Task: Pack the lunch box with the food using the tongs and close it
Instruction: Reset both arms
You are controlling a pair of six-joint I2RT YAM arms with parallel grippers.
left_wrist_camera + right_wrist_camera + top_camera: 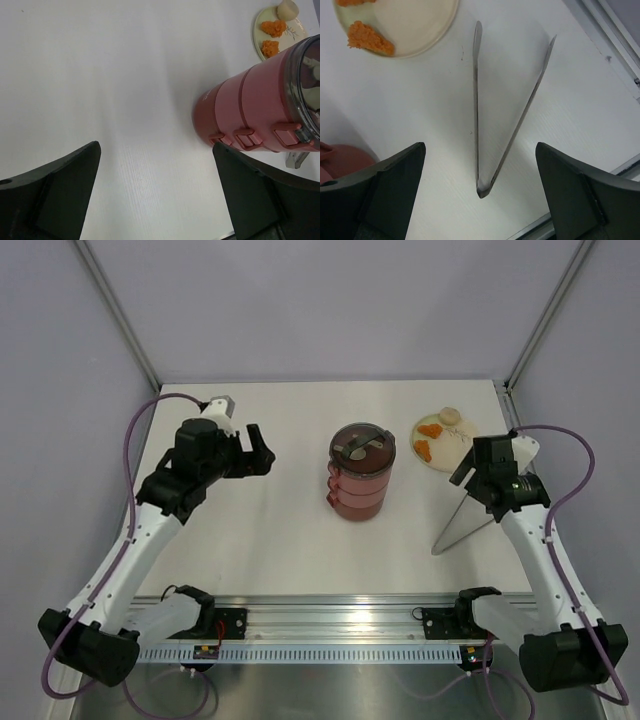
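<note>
We see the lunch box standing near the middle of the white table, its three dark-red tiers stacked and the lid with a grey handle on top. In the left wrist view the side clasps of the lunch box show along its lower edge, and the clear rim of the top lid is visible at the right.

The cream plate sits toward the far right of the table, well apart from the lunch box. On it we count two orange pieces of food and one pale round piece at the far rim.

The tongs lie flat on the table, on the right, just nearer to us than the plate. In the right wrist view the tongs rest with their joined end toward the camera and the two tips spread toward the plate.

The left gripper hovers left of the lunch box, jaws spread wide, holding nothing. The right gripper hangs above the tongs, jaws also spread wide and holding nothing; the tongs are clear of both fingers.
</note>
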